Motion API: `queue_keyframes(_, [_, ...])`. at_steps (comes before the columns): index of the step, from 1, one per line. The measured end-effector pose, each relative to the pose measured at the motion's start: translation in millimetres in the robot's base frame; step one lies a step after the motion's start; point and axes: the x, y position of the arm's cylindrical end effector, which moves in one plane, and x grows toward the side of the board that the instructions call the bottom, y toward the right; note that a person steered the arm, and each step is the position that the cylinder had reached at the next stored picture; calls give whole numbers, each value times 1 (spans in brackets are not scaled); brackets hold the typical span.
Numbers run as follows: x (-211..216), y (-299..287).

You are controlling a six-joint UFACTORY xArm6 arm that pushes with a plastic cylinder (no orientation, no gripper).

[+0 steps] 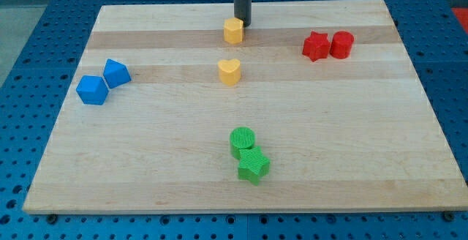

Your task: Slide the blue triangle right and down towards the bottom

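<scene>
Camera view: my tip [242, 23] sits at the desk's [351, 159] top edge, just beside the yellow hexagon [233, 31]; there's no hand, nothing held. The blue triangle [116, 72] waits far left, touching the blue cube [93, 90], well apart from my tip.

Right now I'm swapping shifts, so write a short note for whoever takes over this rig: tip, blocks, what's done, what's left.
My tip sits at the view's top centre, just up and to the right of the yellow hexagon block, close to it or touching.
The blue triangle lies at the view's left, beside the blue cube, far from my tip.
Done: nothing visible; the triangle sits in the board's upper half, by its left edge.
Left: bring my tip over to the triangle's upper left, then push it right and down, avoiding the yellow heart.
</scene>
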Motion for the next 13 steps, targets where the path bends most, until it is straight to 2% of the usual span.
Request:
queue_keyframes(1, [11,0])
queue_keyframes(2, [-8,-1])
queue_keyframes(4, [-10,-19])
queue_keyframes(10, [74,-20])
queue_keyframes(13, [65,-20])
